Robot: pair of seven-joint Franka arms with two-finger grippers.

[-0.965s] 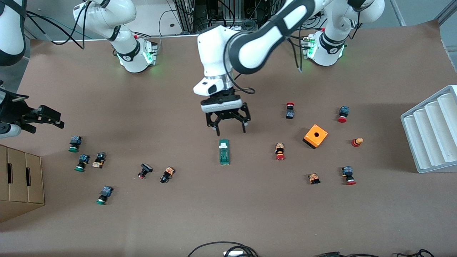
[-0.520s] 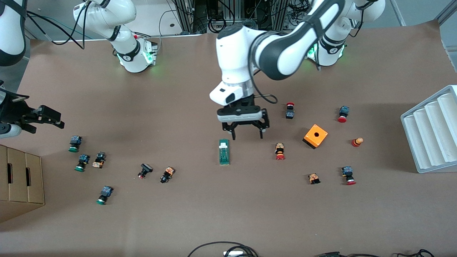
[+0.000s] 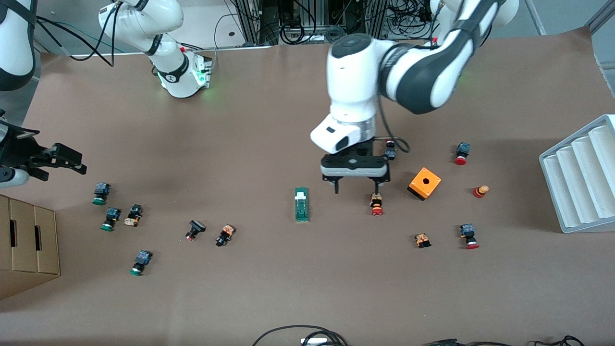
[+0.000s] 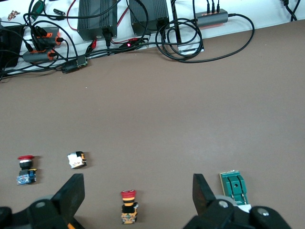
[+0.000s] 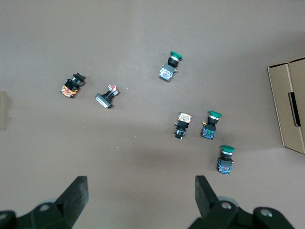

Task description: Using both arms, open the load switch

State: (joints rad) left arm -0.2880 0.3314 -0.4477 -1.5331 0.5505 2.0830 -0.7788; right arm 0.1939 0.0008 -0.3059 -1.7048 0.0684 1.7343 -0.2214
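At the left edge of the front view, the right pincer [image 3: 72,161] hangs over the desk [image 3: 269,278] at the right arm's end, its fingers spread wide and empty; that arm waits. Its wrist view shows only green-capped push buttons [image 5: 212,125], other small switches and a cardboard box [image 5: 290,107] below it.

In the middle of the frame lies the load switch [image 3: 301,204], flat on the desk, its white block at the end toward the robots' bases, touched by nothing.

Just to its right in the frame, the left pincer [image 3: 355,187] hovers with fingers parted and empty, over the desk between the load switch and a red-capped push button [image 3: 376,203]. The left wrist view shows that button [image 4: 127,206] between the fingers and the switch [image 4: 234,186] off to one side.

To do the reach well, I judge the left pincer should first centre over the switch, line its fingers across the slim width, then descend; the right arm must come in to hold the other end.

Against the earlier front views, the left pincer has drifted from above the switch's white end toward the orange cube [image 3: 424,183], so it is now off target. The right pincer and the switch have not moved.
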